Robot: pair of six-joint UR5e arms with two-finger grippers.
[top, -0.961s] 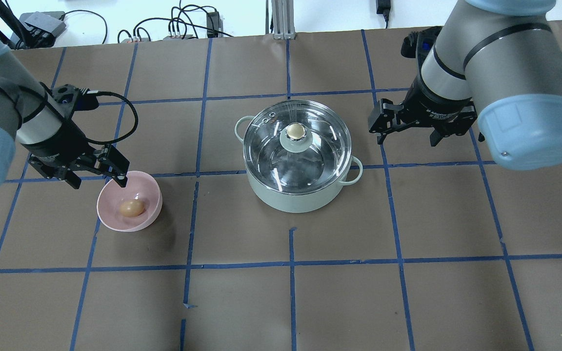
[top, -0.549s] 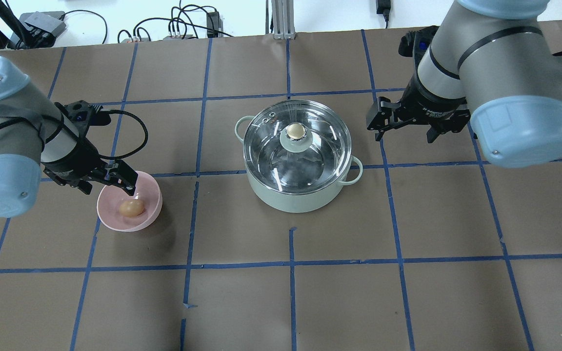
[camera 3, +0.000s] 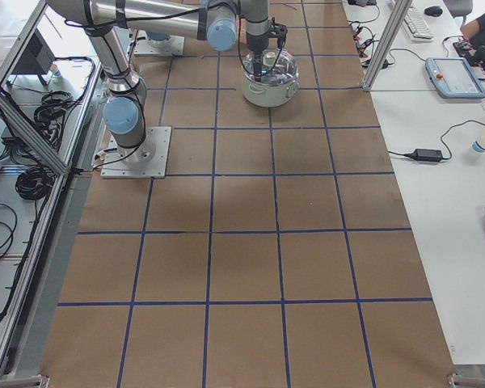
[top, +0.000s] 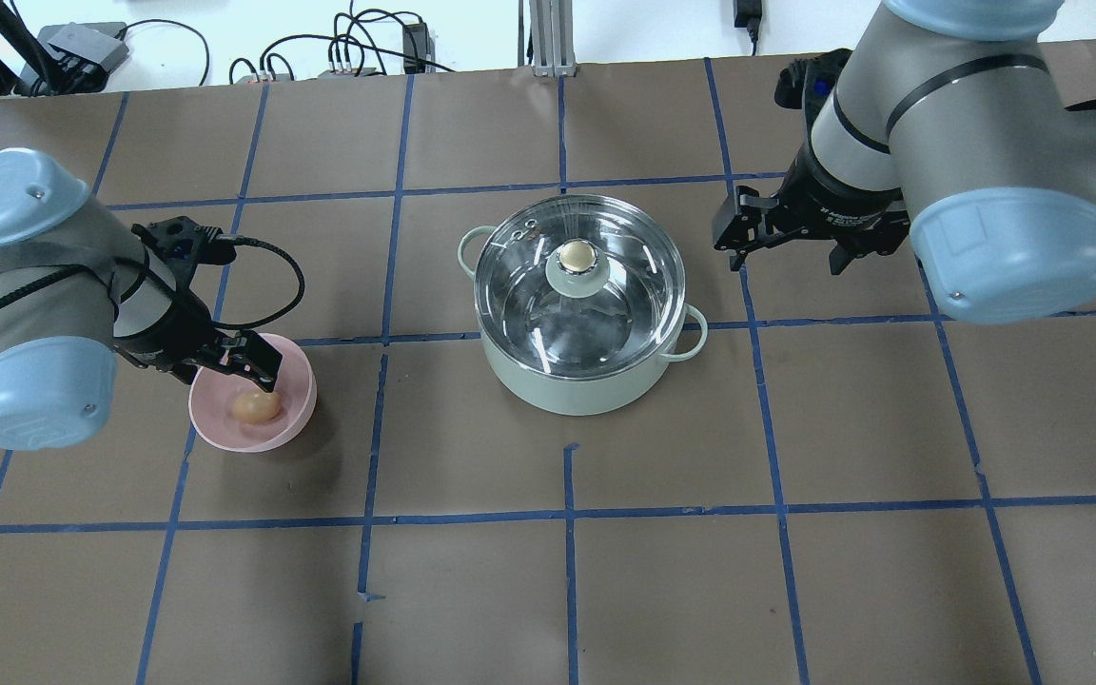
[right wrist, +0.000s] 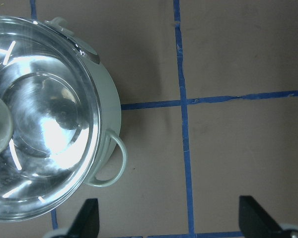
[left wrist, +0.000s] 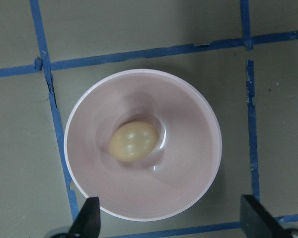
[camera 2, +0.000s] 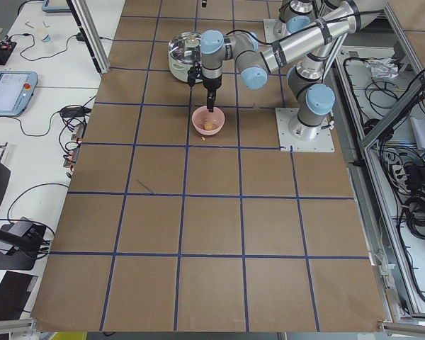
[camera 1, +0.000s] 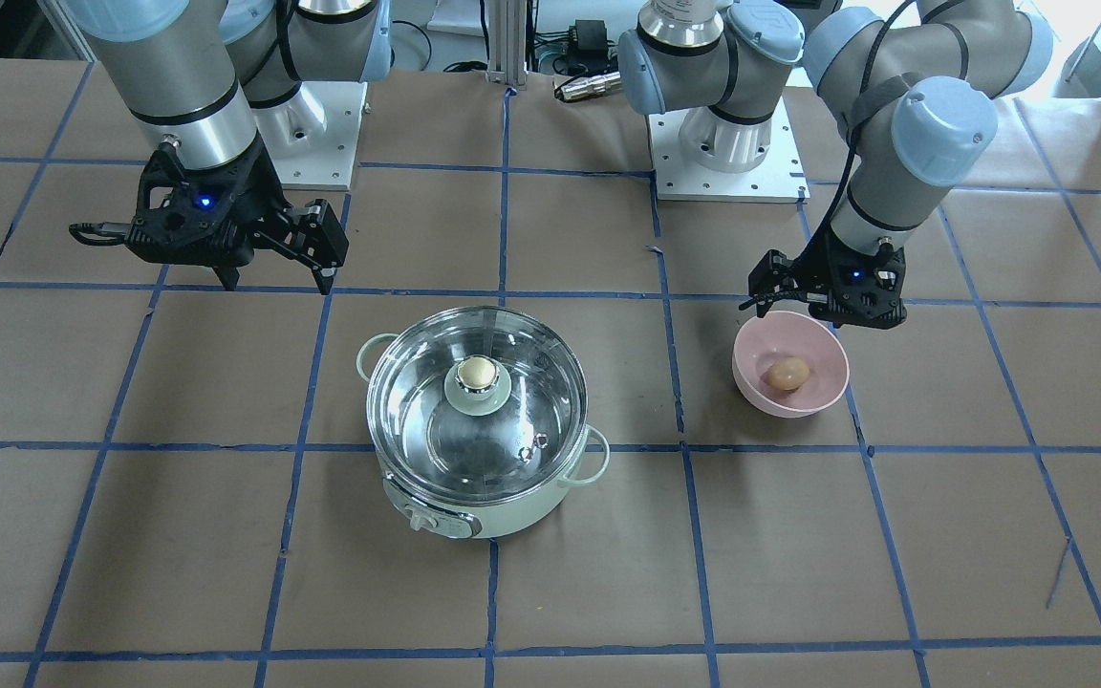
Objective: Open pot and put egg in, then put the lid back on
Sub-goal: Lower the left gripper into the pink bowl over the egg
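Left gripper hangs with jaws spread over the pink bowl, gripping nothing | I see the egg lying inside that bowl | pot mid-table, lid seated on it | right gripper spread wide, empty, hovering beyond the pot's right side.

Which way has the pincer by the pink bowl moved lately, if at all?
Yes. Overhead, the left pincer slid rightward from the pink bowl's left rim inward, toward the egg; the bowl stayed put.
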